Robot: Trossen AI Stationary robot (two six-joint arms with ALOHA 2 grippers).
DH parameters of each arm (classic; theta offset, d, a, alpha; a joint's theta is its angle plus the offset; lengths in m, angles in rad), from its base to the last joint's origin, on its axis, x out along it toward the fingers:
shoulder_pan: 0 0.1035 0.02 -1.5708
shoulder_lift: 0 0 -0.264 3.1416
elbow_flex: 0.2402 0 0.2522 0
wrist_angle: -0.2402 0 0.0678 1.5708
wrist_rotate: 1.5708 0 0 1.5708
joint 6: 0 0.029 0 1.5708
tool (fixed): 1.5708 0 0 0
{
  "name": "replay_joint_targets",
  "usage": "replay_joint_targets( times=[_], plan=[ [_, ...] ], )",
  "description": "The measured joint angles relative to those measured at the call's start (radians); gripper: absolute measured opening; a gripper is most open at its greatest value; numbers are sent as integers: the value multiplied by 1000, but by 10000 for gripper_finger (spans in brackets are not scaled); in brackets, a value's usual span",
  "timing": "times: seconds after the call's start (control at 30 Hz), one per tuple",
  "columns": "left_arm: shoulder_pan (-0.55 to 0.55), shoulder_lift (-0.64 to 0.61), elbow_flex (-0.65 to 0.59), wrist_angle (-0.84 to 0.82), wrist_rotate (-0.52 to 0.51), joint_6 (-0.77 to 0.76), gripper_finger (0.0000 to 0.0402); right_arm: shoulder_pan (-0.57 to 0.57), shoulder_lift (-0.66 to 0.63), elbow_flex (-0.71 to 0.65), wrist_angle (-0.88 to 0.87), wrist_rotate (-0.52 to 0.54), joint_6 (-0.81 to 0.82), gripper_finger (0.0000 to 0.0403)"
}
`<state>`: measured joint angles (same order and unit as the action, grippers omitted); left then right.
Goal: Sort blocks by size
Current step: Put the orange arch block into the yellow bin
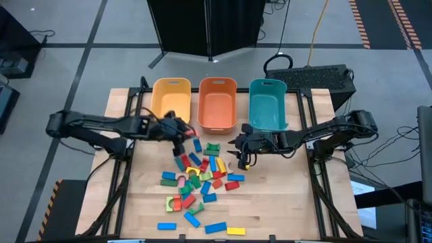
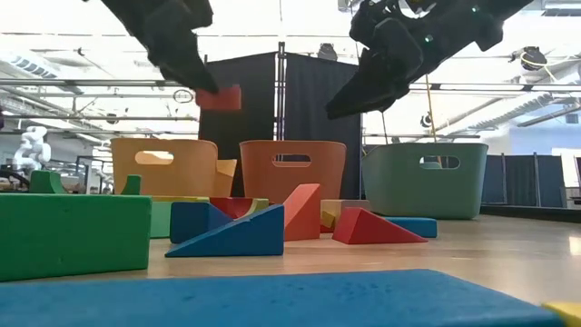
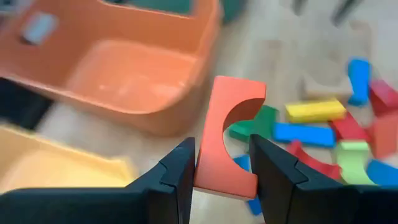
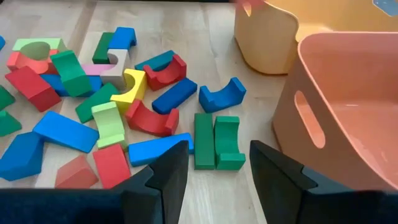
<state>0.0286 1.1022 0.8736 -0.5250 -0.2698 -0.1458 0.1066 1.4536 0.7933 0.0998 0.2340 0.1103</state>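
My left gripper (image 1: 183,131) is shut on a red arch block (image 3: 227,134), held in the air near the front of the yellow bin (image 1: 171,98) and the orange bin (image 1: 217,102); it also shows in the low view (image 2: 221,97). The other blocks (image 1: 199,179) lie in a loose pile on the table's middle and near part. My right gripper (image 1: 239,152) is open and empty, hovering above the pile's right far edge, over two green blocks (image 4: 214,143). My left gripper pinches the red arch block at one end (image 3: 217,177) between its two fingers (image 3: 177,180), which lie on its two opposite sides. The block's arched cutout (image 3: 239,115) faces one finger. The block is lifted clear of the table and sticks out ahead of the fingertips.
A teal bin (image 1: 267,104) stands right of the orange bin at the table's far edge. Blue, green and yellow blocks (image 1: 216,228) lie scattered near the front edge. The wooden table (image 1: 290,196) is bare at its right and left sides.
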Motion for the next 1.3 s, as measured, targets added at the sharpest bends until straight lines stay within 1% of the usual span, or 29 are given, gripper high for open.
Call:
replay_joint_targets(
  times=[0.1,0.2,0.33,0.5,0.8,1.07,1.23,1.3],
  plan=[
    [63,-75,25,-72,-35,2,126,0,0,0,1,0,-1,160],
    [141,-123,33,-138,-36,2,126,0,0,0,2,0,0,160],
    [262,-128,33,-199,-37,-1,126,0,0,0,11,1,0,160],
    [391,-59,33,-230,-14,-2,126,0,0,0,62,1,-1,160],
    [560,112,33,-226,79,15,126,0,0,0,87,1,-1,160],
    [658,253,33,-224,102,70,126,0,0,0,84,0,-1,160],
    [688,308,33,-219,121,94,127,0,0,0,84,0,-12,160],
    [693,321,33,-213,127,101,136,0,0,0,83,0,-17,160]
  ],
)
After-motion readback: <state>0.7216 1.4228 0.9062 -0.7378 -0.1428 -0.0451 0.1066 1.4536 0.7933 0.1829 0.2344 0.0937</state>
